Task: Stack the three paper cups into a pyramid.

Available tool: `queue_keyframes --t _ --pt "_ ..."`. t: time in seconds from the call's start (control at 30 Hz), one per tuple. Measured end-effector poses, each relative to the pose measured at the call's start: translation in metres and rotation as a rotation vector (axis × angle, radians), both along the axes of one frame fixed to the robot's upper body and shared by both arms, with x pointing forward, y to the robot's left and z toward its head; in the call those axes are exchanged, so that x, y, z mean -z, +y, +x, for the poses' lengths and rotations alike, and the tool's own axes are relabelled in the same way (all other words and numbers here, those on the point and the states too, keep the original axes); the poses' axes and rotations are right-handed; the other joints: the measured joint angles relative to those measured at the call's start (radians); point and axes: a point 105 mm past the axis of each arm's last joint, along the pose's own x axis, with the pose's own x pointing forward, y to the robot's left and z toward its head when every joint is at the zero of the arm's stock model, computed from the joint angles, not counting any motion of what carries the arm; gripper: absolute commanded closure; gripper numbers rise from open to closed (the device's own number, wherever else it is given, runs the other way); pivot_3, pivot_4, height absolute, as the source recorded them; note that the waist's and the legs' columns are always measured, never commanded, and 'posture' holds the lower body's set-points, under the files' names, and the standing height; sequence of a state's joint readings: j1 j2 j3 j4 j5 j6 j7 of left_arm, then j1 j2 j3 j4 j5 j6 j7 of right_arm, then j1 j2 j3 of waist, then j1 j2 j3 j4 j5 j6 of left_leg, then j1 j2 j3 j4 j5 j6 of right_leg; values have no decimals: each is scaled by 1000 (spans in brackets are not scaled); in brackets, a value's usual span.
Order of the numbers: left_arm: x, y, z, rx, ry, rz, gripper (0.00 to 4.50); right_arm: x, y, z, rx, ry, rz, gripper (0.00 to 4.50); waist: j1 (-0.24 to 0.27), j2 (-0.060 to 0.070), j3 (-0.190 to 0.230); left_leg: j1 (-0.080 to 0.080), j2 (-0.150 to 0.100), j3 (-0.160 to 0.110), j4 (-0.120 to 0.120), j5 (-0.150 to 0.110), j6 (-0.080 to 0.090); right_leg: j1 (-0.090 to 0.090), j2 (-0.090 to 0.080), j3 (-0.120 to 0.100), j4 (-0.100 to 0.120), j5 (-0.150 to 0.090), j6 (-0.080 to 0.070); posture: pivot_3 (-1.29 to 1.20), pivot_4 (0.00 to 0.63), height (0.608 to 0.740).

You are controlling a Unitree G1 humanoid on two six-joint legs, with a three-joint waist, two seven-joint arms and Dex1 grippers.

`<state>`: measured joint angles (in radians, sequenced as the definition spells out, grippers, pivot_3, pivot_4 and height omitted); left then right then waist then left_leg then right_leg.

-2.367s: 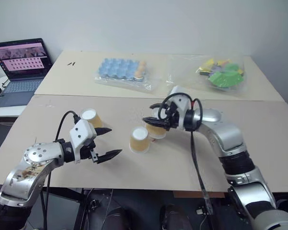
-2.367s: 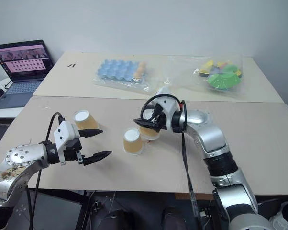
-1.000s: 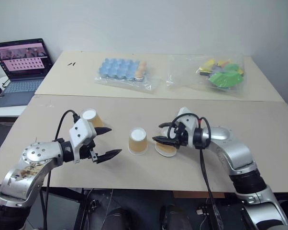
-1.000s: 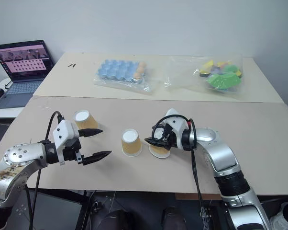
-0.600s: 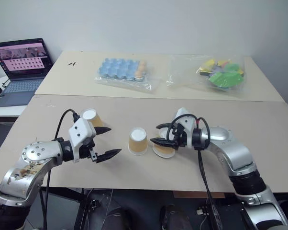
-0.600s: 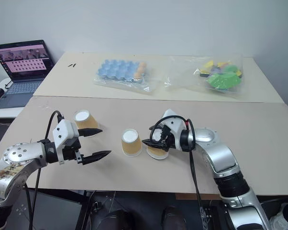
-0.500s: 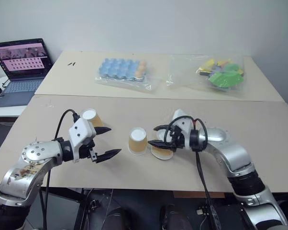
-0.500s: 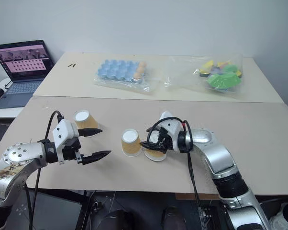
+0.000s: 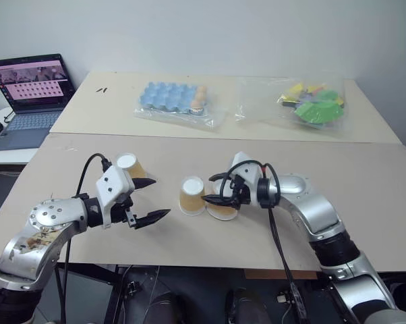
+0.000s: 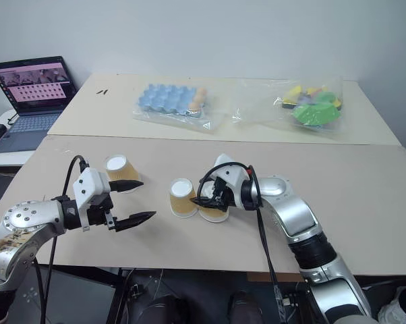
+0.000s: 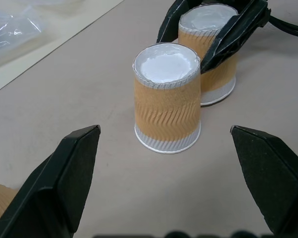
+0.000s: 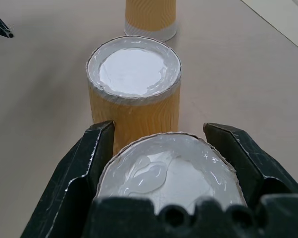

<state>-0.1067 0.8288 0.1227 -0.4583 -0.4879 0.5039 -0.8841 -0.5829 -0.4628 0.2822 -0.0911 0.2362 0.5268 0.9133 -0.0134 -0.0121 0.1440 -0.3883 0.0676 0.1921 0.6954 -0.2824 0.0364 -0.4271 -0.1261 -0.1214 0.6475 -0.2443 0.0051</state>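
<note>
My right gripper (image 9: 213,197) clamps a paper cup (image 9: 223,206) beside the middle cup (image 9: 191,196); a nudge could topple it. Left gripper (image 9: 151,199) gapes empty.

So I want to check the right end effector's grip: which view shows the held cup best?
The left wrist view: both fingers clamp the held cup upright on the table. The right wrist view shows mostly its white base; in the head views the right end effector partly hides it.

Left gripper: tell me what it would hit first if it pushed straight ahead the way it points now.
Most likely the middle cup, standing upside down dead ahead between the open fingers of the left gripper. Just behind it is the cup clamped in the right gripper. How far ahead is hard to judge.
</note>
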Motion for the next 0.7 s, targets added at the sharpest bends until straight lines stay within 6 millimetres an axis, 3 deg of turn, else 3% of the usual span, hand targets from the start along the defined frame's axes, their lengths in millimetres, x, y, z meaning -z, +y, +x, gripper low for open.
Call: queue_keyframes --t 0.07,0.17,0.4,0.7 --pt "0 0 0 -2 -1 0 0 0 1 1 -3 -3 3 803 -1 0 0 0 0 0 0 0 0 0 0 0 0 0 0 0 150 733" --pt "-1 1 0 -6 -4 0 0 4 1 2 0 10 2 19 -1 0 0 0 0 0 0 0 0 0 0 0 0 0 0 0 150 733" --pt "-2 2 0 -14 -6 2 0 3 2 -1 -25 9 -5 19 -1 0 0 0 0 0 0 0 0 0 0 0 0 0 0 0 150 733" --pt "2 7 -1 -44 3 0 0 -55 -22 -16 -79 -31 87 19 0 0 0 0 0 0 0 0 0 0 0 0 0 0 0 0 150 733"
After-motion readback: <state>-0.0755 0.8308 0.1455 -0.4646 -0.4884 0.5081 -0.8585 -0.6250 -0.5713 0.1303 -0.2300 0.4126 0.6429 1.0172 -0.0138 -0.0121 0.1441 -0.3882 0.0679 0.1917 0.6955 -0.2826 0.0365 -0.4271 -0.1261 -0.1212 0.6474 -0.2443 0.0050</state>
